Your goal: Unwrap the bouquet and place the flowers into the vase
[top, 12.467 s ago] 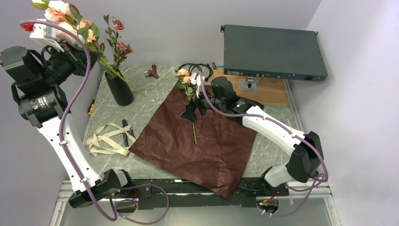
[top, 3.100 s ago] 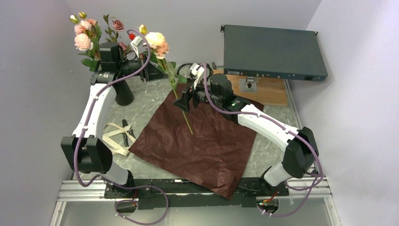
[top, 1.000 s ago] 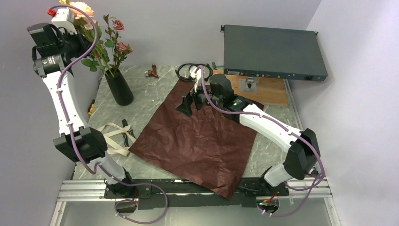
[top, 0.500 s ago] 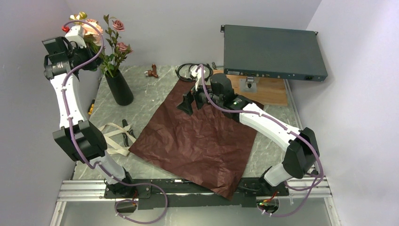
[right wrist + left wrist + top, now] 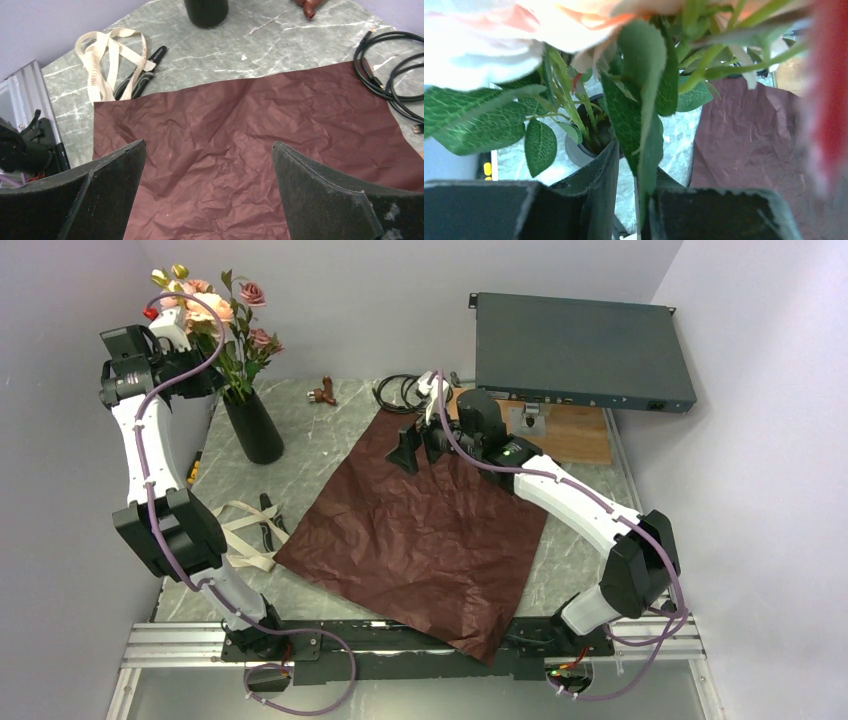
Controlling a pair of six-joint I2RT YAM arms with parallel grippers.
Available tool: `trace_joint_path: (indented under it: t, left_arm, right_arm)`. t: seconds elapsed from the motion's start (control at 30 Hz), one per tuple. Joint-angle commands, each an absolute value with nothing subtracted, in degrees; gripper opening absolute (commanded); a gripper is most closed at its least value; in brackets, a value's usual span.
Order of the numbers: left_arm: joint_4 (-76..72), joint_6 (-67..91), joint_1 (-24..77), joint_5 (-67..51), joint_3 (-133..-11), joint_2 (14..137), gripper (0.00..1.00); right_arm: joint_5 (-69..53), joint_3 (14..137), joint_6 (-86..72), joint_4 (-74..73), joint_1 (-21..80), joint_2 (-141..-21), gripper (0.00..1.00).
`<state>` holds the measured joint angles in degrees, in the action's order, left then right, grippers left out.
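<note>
Those flowers [image 5: 215,315] stand in the vase [image 5: 255,430], far left. They look light, with floppy, crushable heads, so best pinched low on the thin stems. The left gripper [image 5: 636,170] is barely parted around a stem, and it's hard to tell if it's holding. The right gripper [image 5: 208,145] gapes empty over the paper [image 5: 420,540].

Dark rack unit [image 5: 585,338] on a wooden board [image 5: 578,436], coiled black cable [image 5: 388,392], black pliers [image 5: 141,74] on marble table [image 5: 330,430].

The black tapered vase [image 5: 255,432] is stood upright at the upper left of the top view, and pink, peach and mauve flowers [image 5: 228,312] are seen rising from its mouth. The crinkled maroon paper [image 5: 420,530] is spread flat at centre. The beige ribbon [image 5: 222,538] is laid loose beside its left edge.
</note>
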<state>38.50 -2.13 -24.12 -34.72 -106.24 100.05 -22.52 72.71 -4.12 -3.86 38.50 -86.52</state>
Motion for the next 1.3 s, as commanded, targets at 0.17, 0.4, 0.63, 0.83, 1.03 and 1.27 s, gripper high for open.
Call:
trace_joint_path:
  t: [0.17, 0.4, 0.63, 0.83, 1.03, 1.27]
  left_arm:
    - [41.8, -1.1, -23.9, -36.7, -104.4, 97.4, 0.37]
    - [44.8, -0.8, -23.8, -36.7, -101.9, 92.9, 0.45]
    - [50.1, -1.7, -23.4, -41.3, -97.9, 87.4, 0.81]
    - [54.5, -4.3, -21.6, -42.5, -96.0, 83.1, 0.99]
    - [61.1, -9.0, -16.3, -41.9, -97.2, 81.8, 0.99]
    - [74.6, -17.7, -8.8, -38.2, -104.6, 90.3, 0.99]
  right_arm:
    - [-21.8, 74.2, -4.2, -2.8, 35.5, -84.2, 1.00]
    - [-21.8, 72.5, -3.8, -3.5, 34.1, -81.3, 1.00]
    - [-20.9, 71.2, -2.9, -2.9, 31.1, -77.9, 1.00]
    - [-20.5, 70.5, -2.0, -3.7, 28.3, -74.2, 1.00]
    - [-19.3, 68.9, -0.7, -5.3, 25.6, -69.4, 1.00]
    - [-17.2, 66.3, -0.5, -10.3, 20.3, -62.7, 1.00]
